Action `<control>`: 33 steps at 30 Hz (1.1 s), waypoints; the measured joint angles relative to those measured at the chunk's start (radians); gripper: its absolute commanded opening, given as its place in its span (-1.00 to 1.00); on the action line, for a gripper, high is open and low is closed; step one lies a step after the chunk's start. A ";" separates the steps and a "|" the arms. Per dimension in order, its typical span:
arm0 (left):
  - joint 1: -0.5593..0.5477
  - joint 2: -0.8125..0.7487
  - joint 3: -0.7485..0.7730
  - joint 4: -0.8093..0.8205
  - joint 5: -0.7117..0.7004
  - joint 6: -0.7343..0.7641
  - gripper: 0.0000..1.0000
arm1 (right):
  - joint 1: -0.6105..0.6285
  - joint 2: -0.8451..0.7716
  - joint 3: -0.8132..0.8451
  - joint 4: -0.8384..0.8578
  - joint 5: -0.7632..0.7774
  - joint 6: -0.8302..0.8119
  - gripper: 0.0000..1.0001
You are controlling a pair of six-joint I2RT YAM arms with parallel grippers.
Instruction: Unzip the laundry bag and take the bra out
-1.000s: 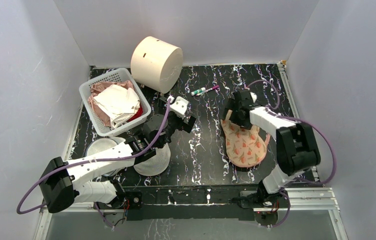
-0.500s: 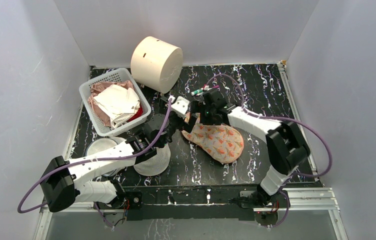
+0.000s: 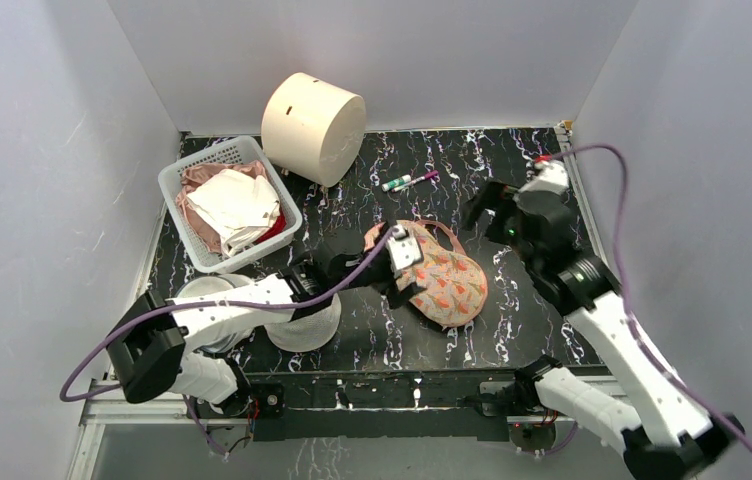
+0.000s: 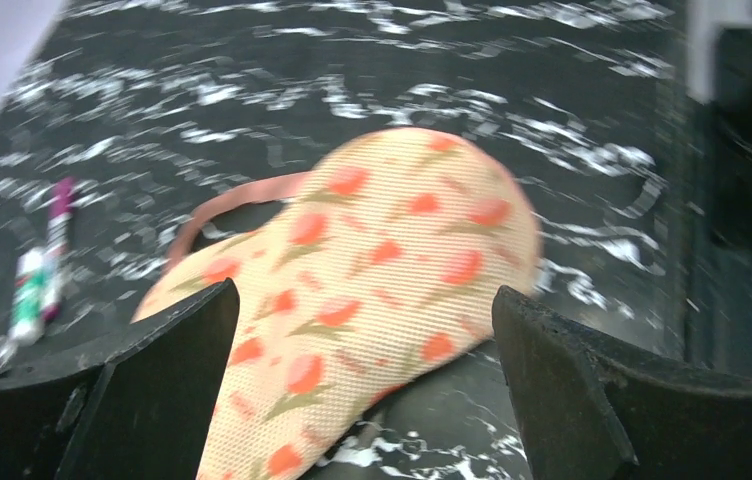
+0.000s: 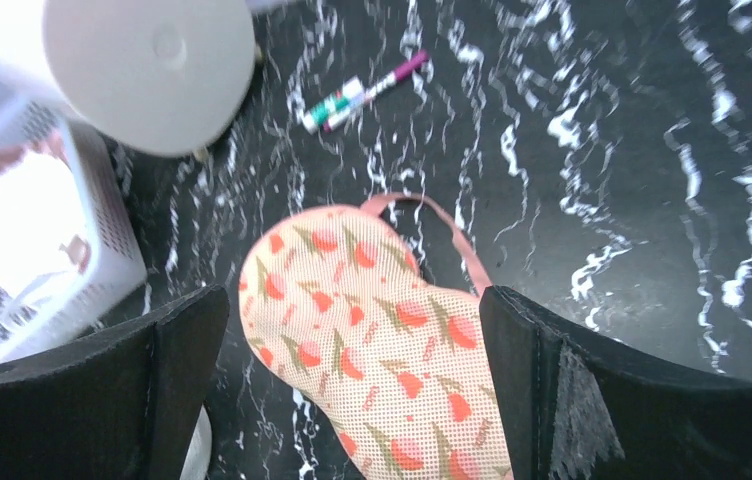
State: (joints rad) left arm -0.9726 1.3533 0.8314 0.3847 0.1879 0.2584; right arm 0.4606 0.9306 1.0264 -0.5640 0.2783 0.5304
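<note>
Progress on the task looks close to nil: the laundry bag (image 3: 444,282) lies flat and shut, its peach, tulip-printed face up. No opened seam or pale lining is visible, and I cannot make out the zip or its pull in any view. No bra is in sight, so it is presumably inside. Unzipping and taking it out both remain to be done.

The bag rests a little right of the middle of the black marbled table (image 3: 512,160), with its pink loop strap (image 5: 440,222) pointing toward the far wall.

The left gripper (image 4: 362,298) is at the bag's near-left end, fingers spread wide and holding nothing. In its wrist view the bag lies just ahead, framed between the two fingers. I cannot tell whether they touch the fabric. The right gripper (image 5: 354,295) is also fully spread and empty. It hangs raised off to the bag's far right, looking down on it from well apart.

Farther out, two markers (image 3: 409,181) lie beyond the strap. A white basket (image 3: 174,190) of laundry and a cream cylinder (image 3: 314,125) occupy the far-left corner, and white mesh bags (image 3: 312,322) sit under the left arm.
</note>
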 measured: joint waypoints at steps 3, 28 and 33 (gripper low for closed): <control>-0.013 0.027 -0.027 -0.008 0.183 0.092 0.73 | 0.000 -0.162 -0.007 -0.024 0.072 -0.004 0.96; -0.217 0.390 -0.041 0.098 -0.034 0.383 0.31 | 0.000 -0.384 -0.094 -0.054 0.095 -0.032 0.96; -0.224 0.442 -0.002 0.117 -0.089 0.353 -0.07 | 0.000 -0.381 -0.108 -0.055 0.090 -0.030 0.96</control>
State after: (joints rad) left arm -1.1965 1.7954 0.8291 0.5022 0.0986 0.6113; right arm 0.4606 0.5495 0.9184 -0.6189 0.3679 0.5007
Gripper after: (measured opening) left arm 0.568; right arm 0.980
